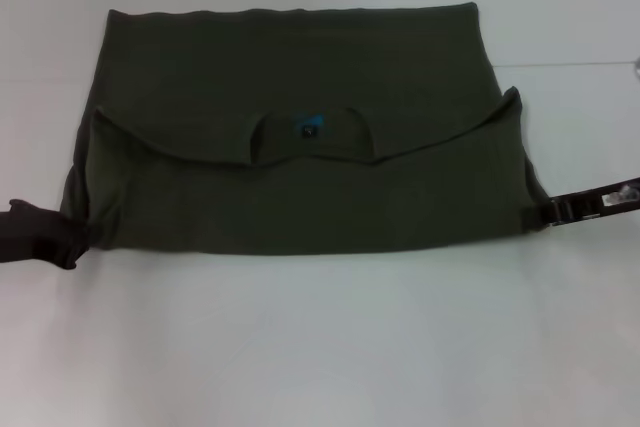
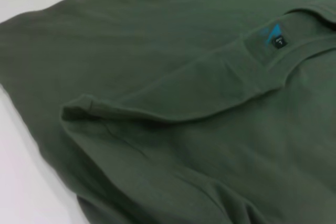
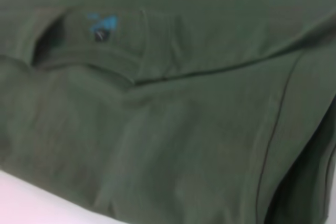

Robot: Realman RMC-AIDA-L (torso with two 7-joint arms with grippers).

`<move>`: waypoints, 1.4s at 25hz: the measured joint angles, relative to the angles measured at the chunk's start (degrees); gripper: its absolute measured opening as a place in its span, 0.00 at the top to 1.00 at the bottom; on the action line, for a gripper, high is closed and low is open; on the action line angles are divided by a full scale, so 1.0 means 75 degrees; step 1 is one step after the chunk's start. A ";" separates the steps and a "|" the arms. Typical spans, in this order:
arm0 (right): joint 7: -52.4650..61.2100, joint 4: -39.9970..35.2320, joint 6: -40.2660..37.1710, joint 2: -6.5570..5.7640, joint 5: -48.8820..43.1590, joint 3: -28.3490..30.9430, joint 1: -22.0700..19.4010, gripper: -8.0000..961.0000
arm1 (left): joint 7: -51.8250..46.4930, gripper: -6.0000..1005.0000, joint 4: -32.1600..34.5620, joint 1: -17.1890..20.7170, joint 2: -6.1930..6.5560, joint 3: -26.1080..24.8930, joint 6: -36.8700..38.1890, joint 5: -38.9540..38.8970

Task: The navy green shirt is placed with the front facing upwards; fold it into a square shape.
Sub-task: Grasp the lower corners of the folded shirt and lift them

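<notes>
White table [image 1: 320,347], shirt [image 1: 300,127] between grippers

The left gripper [image 1: 70,237] is a blocky, matte black-brown body with a rounded nub on top. The right gripper [image 1: 560,211] looks slimmer: a dark bar with pale, perhaps metallic, plates and a black clamp-like end. Neither wrist view shows any robot part.
</notes>
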 joint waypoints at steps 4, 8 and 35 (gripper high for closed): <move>-0.0357 -0.0576 -0.0210 0.0115 0.0631 0.0004 -0.0566 0.95 | 0.0259 0.93 0.0317 0.0278 -0.0065 -0.0039 0.0409 -0.0303; -0.1127 -0.0687 -0.0310 0.0210 0.1575 0.0009 -0.1197 0.95 | 0.0453 0.93 0.0471 0.0530 -0.0088 -0.0082 0.0747 -0.0505; -0.7590 0.0961 -0.2511 0.0519 0.3754 0.2713 -0.3839 0.95 | 0.4049 0.93 0.0383 0.1860 -0.0126 -0.2894 0.4545 -0.1010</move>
